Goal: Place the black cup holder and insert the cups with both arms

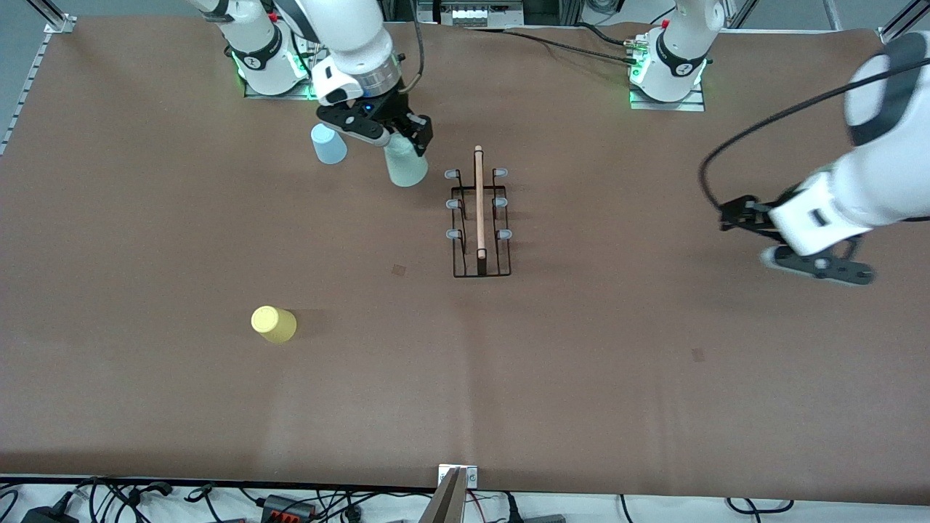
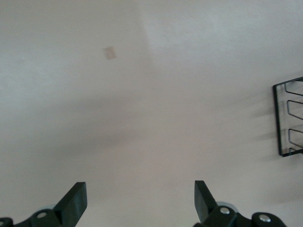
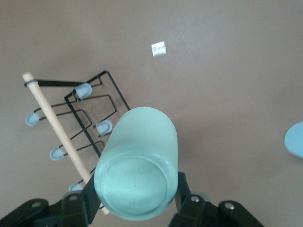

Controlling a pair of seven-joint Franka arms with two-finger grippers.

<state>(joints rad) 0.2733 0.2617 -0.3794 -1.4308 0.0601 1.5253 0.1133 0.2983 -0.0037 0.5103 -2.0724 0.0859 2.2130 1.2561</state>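
Observation:
The black cup holder [image 1: 479, 218] stands mid-table, its wooden rod handle on top, with no cup on its grey-tipped pegs. My right gripper [image 1: 404, 142] is shut on the pale green cup [image 1: 405, 165], held bottom-up beside the holder's end nearest the robots. The right wrist view shows that green cup [image 3: 139, 161] between the right gripper's [image 3: 135, 198] fingers, over the holder [image 3: 57, 125]. A light blue cup [image 1: 328, 144] stands by the right arm's base. A yellow cup [image 1: 274, 324] lies nearer the camera. My left gripper [image 1: 763, 243] is open and empty toward the left arm's end; the left wrist view shows it [image 2: 139, 187] over bare table, with the holder [image 2: 275, 120] at the edge.
The brown table mat carries two small dark marks [image 1: 399, 270]. Both arm bases [image 1: 665, 73] stand along the table edge farthest from the camera. Cables and a metal bracket [image 1: 458, 476] line the edge nearest the camera.

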